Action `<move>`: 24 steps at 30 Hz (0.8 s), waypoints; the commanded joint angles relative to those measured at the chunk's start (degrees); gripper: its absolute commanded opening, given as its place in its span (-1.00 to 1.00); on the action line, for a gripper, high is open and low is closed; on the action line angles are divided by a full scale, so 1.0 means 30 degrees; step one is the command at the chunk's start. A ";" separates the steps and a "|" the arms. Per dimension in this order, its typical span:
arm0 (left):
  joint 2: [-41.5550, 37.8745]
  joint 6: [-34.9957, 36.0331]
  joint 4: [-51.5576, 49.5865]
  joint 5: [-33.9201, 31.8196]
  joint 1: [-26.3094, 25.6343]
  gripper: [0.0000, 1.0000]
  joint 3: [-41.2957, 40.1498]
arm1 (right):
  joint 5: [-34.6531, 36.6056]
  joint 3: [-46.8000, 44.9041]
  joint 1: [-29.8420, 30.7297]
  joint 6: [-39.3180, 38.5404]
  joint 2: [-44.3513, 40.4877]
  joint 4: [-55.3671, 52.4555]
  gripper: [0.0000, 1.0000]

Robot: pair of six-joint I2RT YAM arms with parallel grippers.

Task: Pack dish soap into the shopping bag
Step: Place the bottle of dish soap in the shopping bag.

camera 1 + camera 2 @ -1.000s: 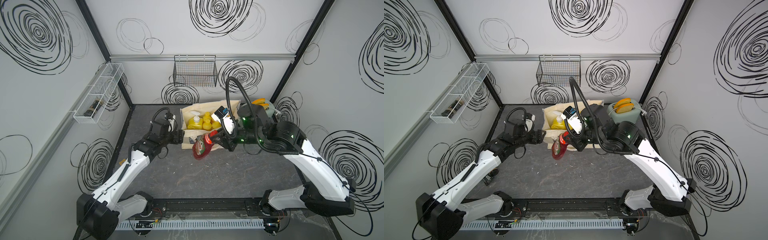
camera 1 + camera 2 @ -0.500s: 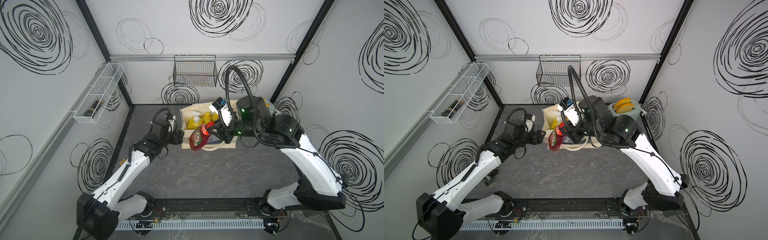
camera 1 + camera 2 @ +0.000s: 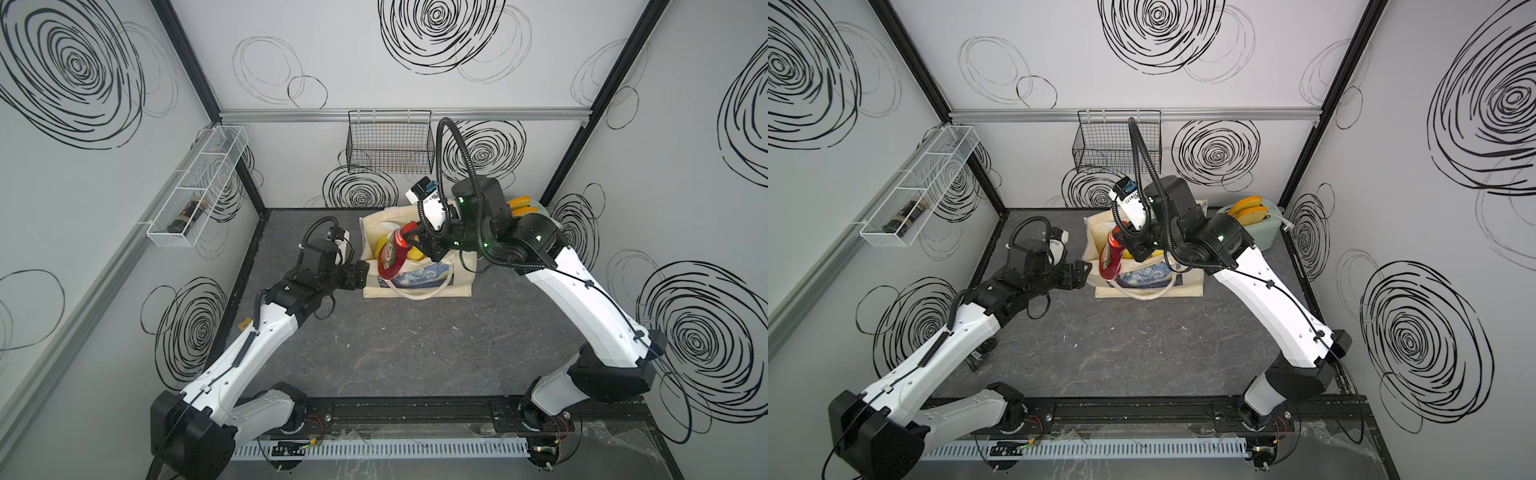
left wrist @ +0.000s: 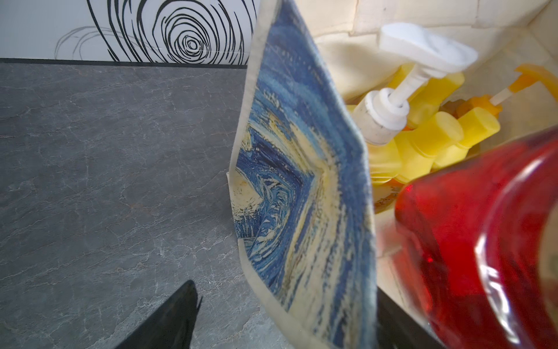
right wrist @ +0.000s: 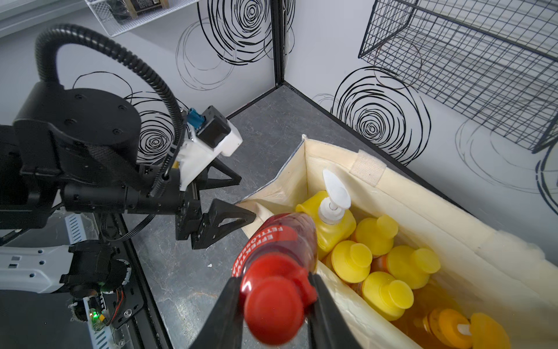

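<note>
Seeing right pincer [image 5: 274,302] clenched on the neck of the red Fairy bottle [image 5: 277,250], just under the cap, one finger each side. Cap end up at the pincer, body tilted down and away, base toward the left arm. Hanging over the mouth of the shopping bag [image 3: 417,277] at the end nearest the left arm in both top views; from the left wrist view, base just inside that end wall. Can't tell whether the base is below the rim.

Left pincer [image 5: 246,199] released, jaws wide, straddling that end wall: one finger outside, one inside, right beside the red base. Can't tell if touching the bottle.

In the bag, caps up: yellow white-pump bottle [image 5: 332,229] next to that end wall, four small yellow bottles [image 5: 350,260] clustered beside it, orange pump bottle [image 5: 447,327] at the end away from the left pincer. Bag standing on the counter [image 3: 395,353], near the back wall [image 3: 291,166].
</note>
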 commanded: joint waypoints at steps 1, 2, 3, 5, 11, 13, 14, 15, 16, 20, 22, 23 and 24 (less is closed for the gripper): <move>-0.0613 -0.0050 -0.0185 -0.0213 0.0192 0.73 -0.0007 | -0.0687 0.1168 -0.0269 -0.0442 -0.0016 0.3526 -1.00; -0.0657 -0.0089 -0.0187 -0.0125 0.0270 0.73 -0.0021 | -0.0760 0.1176 -0.0329 -0.0470 0.0105 0.3642 -1.00; -0.0708 -0.0115 -0.0193 -0.0032 0.0373 0.73 -0.0044 | -0.0850 0.1173 -0.0421 -0.0471 0.0259 0.3773 -1.00; -0.0855 -0.0161 -0.0191 0.0176 0.0512 0.73 -0.0108 | -0.1043 0.1229 -0.0494 -0.0444 0.0515 0.4019 -1.00; -0.1176 -0.0254 -0.0209 0.0921 0.1264 0.68 -0.0088 | -0.1551 0.1459 -0.0532 -0.0373 0.0905 0.4808 -1.00; -0.1185 -0.0286 -0.0183 0.1336 0.1550 0.66 0.0007 | -0.1595 0.1904 -0.0613 -0.0456 0.1196 0.4836 -1.00; -0.1167 -0.0308 -0.0162 0.1463 0.1622 0.65 0.0051 | -0.1620 0.2183 -0.0692 -0.0468 0.1364 0.4776 -1.00; -0.1130 -0.0333 -0.0187 0.1584 0.1628 0.63 0.0094 | -0.1653 0.2528 -0.0769 -0.0522 0.1555 0.4724 -1.00; -0.1089 -0.0365 -0.0154 0.1701 0.1626 0.61 0.0096 | -0.1654 0.2823 -0.0847 -0.0545 0.1740 0.4733 -1.00; -0.1049 -0.0519 -0.0026 0.2234 0.1614 0.47 -0.0236 | -0.1632 0.3522 -0.1119 -0.0619 0.2265 0.4810 -1.00; -0.1084 -0.0651 0.0122 0.2673 0.1622 0.38 -0.0496 | -0.1367 0.3558 -0.1157 -0.0721 0.2450 0.4954 -1.00; -0.1121 -0.0723 0.0224 0.2879 0.1615 0.33 -0.0595 | -0.1167 0.3541 -0.1172 -0.0794 0.2546 0.4978 -1.00; -0.1131 -0.0821 0.0345 0.3089 0.1597 0.26 -0.0685 | -0.0951 0.3535 -0.1162 -0.0863 0.2650 0.4997 -1.00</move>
